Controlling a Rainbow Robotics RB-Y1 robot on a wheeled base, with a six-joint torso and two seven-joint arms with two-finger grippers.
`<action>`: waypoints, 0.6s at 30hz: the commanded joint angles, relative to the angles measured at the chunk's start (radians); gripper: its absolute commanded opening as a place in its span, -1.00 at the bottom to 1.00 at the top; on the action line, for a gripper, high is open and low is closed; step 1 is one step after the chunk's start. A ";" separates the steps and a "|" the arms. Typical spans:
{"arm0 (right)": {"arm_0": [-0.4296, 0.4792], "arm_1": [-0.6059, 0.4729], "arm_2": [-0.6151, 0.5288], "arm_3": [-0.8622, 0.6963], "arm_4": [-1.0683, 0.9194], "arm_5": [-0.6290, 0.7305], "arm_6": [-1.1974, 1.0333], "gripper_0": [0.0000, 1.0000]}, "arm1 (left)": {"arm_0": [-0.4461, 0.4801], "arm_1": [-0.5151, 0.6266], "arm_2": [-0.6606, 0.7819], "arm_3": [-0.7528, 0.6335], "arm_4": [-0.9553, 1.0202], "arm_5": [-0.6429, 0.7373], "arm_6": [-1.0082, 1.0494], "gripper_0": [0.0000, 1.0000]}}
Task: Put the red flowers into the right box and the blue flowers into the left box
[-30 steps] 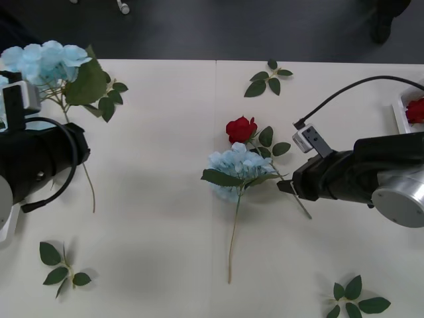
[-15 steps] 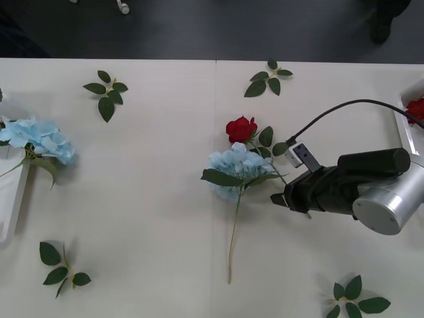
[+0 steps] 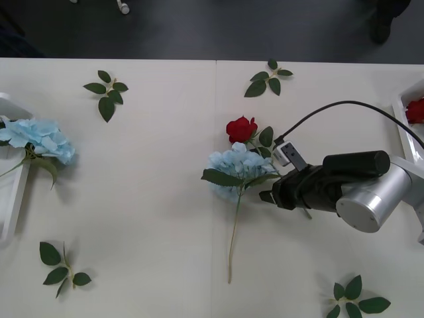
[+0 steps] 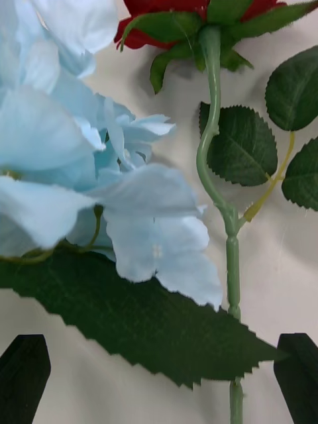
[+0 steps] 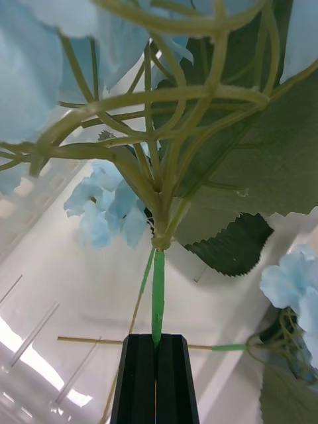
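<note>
Right gripper (image 3: 266, 197) has crept left to the rose stem (image 4: 228, 245), jaws apart to straddle it | left gripper (image 5: 157, 371) clamped on a blue flower stem (image 5: 158, 291)

The desk (image 3: 152, 218) has a matt, smooth cream surface with a thin seam running across it. The blue flowers (image 3: 233, 167) have soft, cloth-like pale petals with a faint sheen, and their stems (image 5: 158, 291) look like smooth moulded green plastic. The red flowers (image 3: 240, 128) have a velvety matt bloom on a glossy plastic stem (image 4: 230, 245). The leaves (image 4: 146, 324) are matt fabric with printed veins and saw-toothed edges. The left box (image 3: 12, 199) is smooth white plastic, slightly glossy. The right gripper (image 3: 266, 196) has matt black fingers (image 4: 23, 384); behind it the arm carries a brushed metal cylinder (image 3: 366, 205) and a smooth black cable (image 3: 344, 106).
</note>
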 commanded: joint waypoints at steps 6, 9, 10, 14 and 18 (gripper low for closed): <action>-0.073 0.046 0.035 0.088 0.008 -0.077 -0.002 1.00 | -0.043 0.056 -0.077 0.230 -0.029 -0.213 -0.022 -1.00; -0.077 0.048 0.035 0.097 0.008 -0.077 0.000 1.00 | -0.041 0.056 -0.086 0.248 -0.031 -0.233 -0.028 -1.00; -0.079 0.048 0.037 0.097 0.008 -0.077 0.001 1.00 | -0.038 0.056 -0.089 0.248 -0.028 -0.233 -0.030 -1.00; -0.085 0.046 0.037 0.099 0.008 -0.077 0.003 0.99 | -0.035 0.056 -0.089 0.248 -0.015 -0.233 -0.030 0.00; -0.085 0.046 0.037 0.102 0.022 -0.077 0.006 -0.28 | -0.033 0.056 -0.092 0.245 -0.003 -0.233 -0.031 1.00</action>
